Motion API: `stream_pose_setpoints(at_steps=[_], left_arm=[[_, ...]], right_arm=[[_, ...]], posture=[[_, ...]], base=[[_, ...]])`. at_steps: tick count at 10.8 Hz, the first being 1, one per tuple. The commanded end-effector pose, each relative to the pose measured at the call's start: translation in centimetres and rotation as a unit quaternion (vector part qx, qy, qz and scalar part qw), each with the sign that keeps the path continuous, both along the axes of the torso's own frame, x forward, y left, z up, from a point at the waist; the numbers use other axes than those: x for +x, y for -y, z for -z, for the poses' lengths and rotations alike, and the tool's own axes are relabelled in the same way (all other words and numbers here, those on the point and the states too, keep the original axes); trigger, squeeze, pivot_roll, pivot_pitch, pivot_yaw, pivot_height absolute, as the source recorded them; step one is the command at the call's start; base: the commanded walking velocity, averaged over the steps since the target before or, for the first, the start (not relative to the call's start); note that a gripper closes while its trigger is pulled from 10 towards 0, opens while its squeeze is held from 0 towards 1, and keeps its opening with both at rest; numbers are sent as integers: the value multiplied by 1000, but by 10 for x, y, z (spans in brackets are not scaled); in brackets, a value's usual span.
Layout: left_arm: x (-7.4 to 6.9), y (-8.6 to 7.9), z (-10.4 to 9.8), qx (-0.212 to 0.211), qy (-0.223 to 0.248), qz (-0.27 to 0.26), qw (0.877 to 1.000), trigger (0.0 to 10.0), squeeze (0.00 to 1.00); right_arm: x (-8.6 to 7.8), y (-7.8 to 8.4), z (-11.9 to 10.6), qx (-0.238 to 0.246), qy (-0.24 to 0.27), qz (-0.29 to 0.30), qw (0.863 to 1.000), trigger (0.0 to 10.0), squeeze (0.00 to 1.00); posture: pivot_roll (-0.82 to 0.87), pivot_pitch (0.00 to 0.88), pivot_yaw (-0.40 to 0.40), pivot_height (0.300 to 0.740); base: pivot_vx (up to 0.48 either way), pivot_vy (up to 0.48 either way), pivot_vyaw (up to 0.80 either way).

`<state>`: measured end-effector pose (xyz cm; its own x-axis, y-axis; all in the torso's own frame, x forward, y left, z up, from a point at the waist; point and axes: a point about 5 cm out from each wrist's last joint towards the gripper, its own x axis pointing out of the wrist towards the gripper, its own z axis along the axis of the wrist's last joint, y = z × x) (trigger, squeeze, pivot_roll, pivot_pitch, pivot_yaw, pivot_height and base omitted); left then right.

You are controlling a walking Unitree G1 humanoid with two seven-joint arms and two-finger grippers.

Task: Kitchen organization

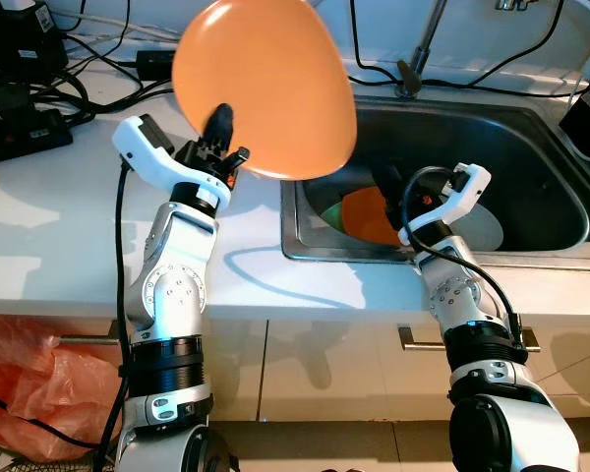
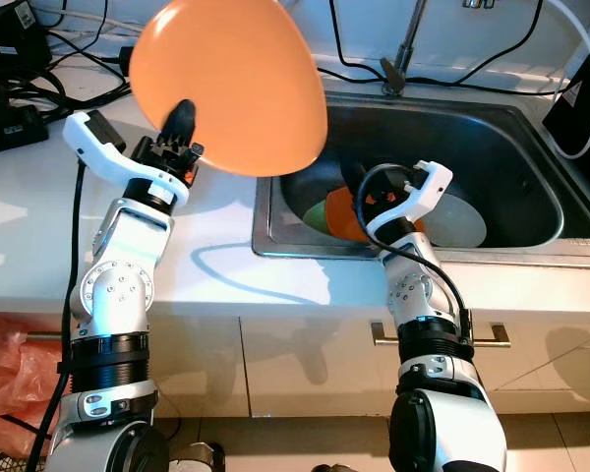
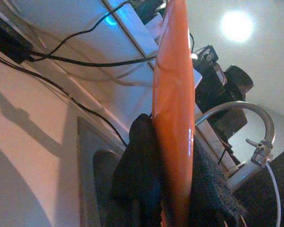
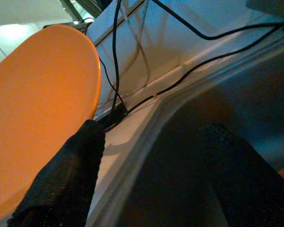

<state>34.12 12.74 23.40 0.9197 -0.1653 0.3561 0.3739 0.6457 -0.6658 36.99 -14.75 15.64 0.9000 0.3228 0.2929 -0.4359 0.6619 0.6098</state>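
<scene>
My left gripper (image 1: 221, 133) is shut on the lower rim of a large orange plate (image 1: 265, 84), held up on edge above the counter by the sink's left side. In the left wrist view the plate (image 3: 174, 118) stands edge-on between the black fingers (image 3: 137, 170). My right gripper (image 1: 386, 192) is over the steel sink (image 1: 354, 258), open, above a second orange plate (image 1: 369, 218) stacked with a green plate (image 1: 329, 214) and a pale plate (image 1: 484, 228). In the right wrist view its fingers (image 4: 66, 184) stand apart with nothing between them, and the raised plate (image 4: 38, 109) shows beyond.
The white counter (image 1: 49, 236) runs left of the sink. Black power boxes and cables (image 1: 20, 108) lie at its back left. A tap (image 1: 418, 54) rises behind the sink. A red plastic bag (image 1: 29, 379) sits on the floor at the left, below the cabinet fronts.
</scene>
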Motion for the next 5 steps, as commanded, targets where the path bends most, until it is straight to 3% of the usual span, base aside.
stream_pose_setpoints(at_steps=[1,5], left_arm=[[-2,11,-11,5,28,26,999,10000,0],[-3,11,-8,19,23,36,999,10000,0]], right_arm=[[1,3,-11,12,21,-1,1000,10000,1000],[-1,8,-15,55,29,-16,998,10000,1000]], posture=[[91,77,-78,740],[92,89,-84,740]], base=[[0,0,0],[0,0,0]])
